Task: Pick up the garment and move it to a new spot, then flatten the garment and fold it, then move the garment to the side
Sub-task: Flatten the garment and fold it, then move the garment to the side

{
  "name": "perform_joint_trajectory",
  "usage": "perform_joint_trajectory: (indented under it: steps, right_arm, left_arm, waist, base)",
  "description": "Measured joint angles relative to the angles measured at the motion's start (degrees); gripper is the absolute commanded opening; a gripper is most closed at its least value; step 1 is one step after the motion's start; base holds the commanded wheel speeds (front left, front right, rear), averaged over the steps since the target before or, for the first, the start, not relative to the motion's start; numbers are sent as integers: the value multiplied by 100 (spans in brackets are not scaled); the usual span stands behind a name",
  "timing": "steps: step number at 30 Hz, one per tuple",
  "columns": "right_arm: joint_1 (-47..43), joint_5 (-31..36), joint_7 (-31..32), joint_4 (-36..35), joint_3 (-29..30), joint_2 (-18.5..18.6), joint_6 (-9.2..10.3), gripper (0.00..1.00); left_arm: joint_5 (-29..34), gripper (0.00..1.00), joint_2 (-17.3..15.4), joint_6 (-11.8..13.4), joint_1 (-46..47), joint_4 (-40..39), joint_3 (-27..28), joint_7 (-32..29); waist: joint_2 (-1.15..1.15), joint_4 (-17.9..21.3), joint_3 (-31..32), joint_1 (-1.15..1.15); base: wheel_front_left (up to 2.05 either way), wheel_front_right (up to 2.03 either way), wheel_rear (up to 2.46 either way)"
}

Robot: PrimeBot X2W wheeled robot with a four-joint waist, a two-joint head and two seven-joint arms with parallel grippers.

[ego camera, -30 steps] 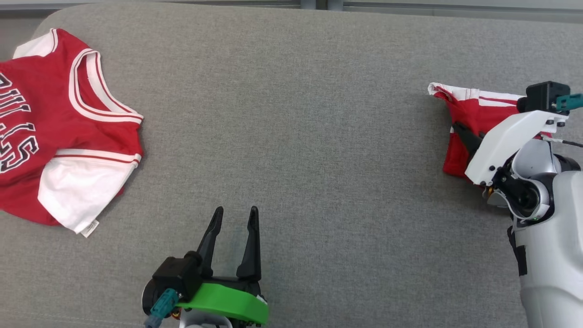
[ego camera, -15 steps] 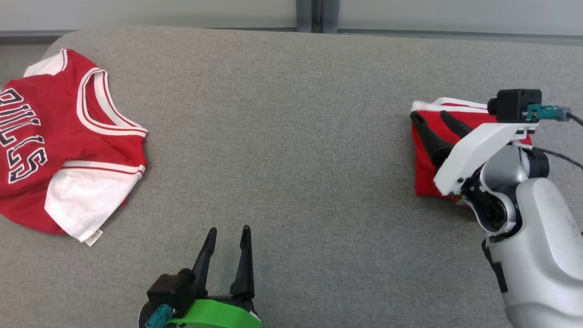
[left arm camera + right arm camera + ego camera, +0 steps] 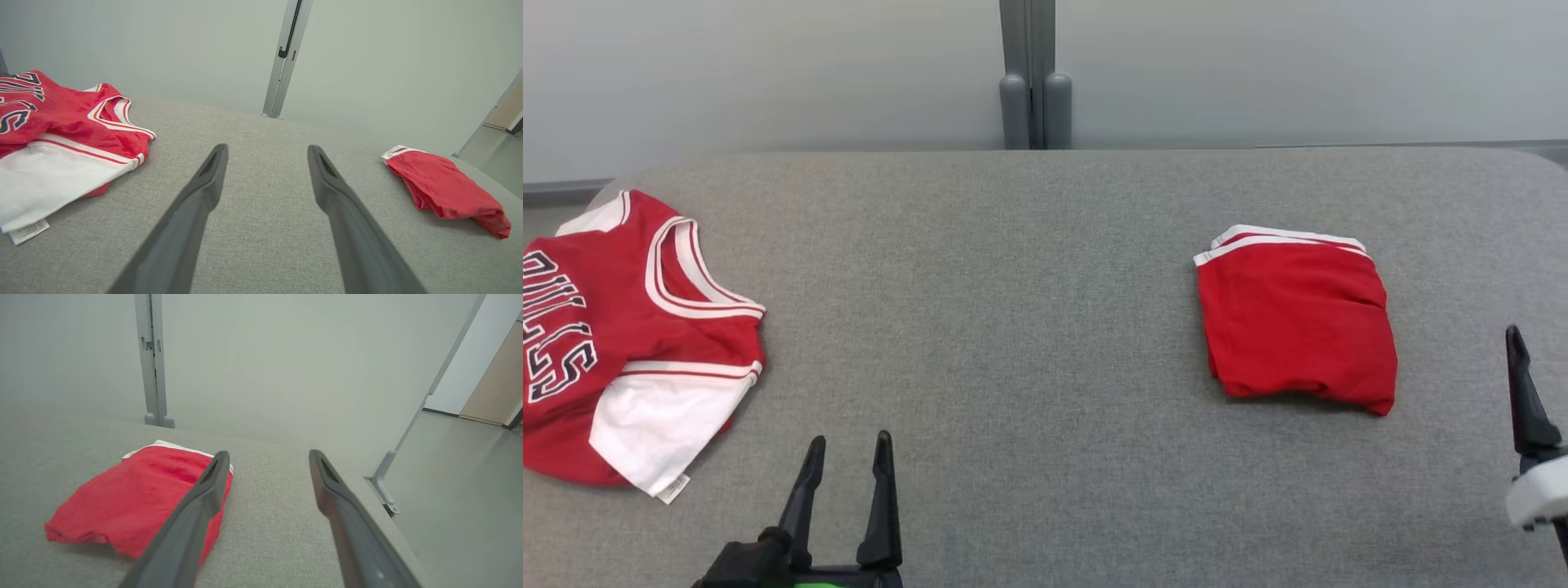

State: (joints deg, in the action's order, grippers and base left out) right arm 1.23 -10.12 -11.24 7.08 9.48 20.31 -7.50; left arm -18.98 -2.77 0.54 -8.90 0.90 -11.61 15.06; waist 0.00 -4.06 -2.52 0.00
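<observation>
Right gripper [image 3: 267, 454] lets go and draws back from the folded garment [image 3: 1297, 327]

Half a second ago the right gripper's fingers lay on the red cloth. Now they are off it, spread apart and holding nothing. In the head view one dark finger stands at the right edge, well apart from the garment. The head camera has also tilted up, so a pale wall and a grey post [image 3: 1029, 98] show behind the worktop [image 3: 1013, 286]. The garment lies folded into a compact red block, with white-trimmed edges at its far side, on the right part of the grey worktop. The left gripper [image 3: 849, 441] sits at the lower left, its fingers parted and empty. A red and white jersey [image 3: 629, 327] with dark lettering lies spread at the worktop's left end, well apart from the folded garment.
</observation>
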Motion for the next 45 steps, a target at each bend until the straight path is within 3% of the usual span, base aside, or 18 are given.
perform_joint_trajectory:
  steps: [5, 21, 30, 36, 38, 45]
  right_arm:
    - [-472, 425, -356, 746, 389, -27, 0, 100]
    - [-999, 324, -381, 90, 270, -489, 0, 100]
    - [-1011, 354, -381, -30, 80, -471, 0, 100]
    - [-431, -353, -382, -27, -232, -240, -1, 100]
    - [-26, -866, 19, 220, -352, -97, 0, 100]
    - [1486, -1991, 2484, 1270, -634, 160, -2, 100]
  left_arm:
    - [304, 100, -1, -174, -84, -252, 374, 9]
    - [702, 100, -3, -434, -219, 584, 570, 8]
    - [648, 100, -3, -436, -213, 664, 597, 9]
    - [559, 100, -4, -382, -199, 651, 630, 9]
    - [553, 100, -4, -381, -141, 653, 567, 8]
    - [521, 100, -1, -377, 500, 653, 138, 9]
  waist:
    - [0, 143, 250, 0]
    - [0, -45, 436, 0]
    - [0, -12, 431, 0]
    - [0, 34, 319, 0]
    - [0, 47, 225, 0]
    - [0, 9, -327, 0]
  base:
    - [0, 0, 0]
    - [0, 0, 0]
    - [0, 0, 0]
    - [0, 0, 0]
    - [0, 0, 0]
    - [0, 0, 0]
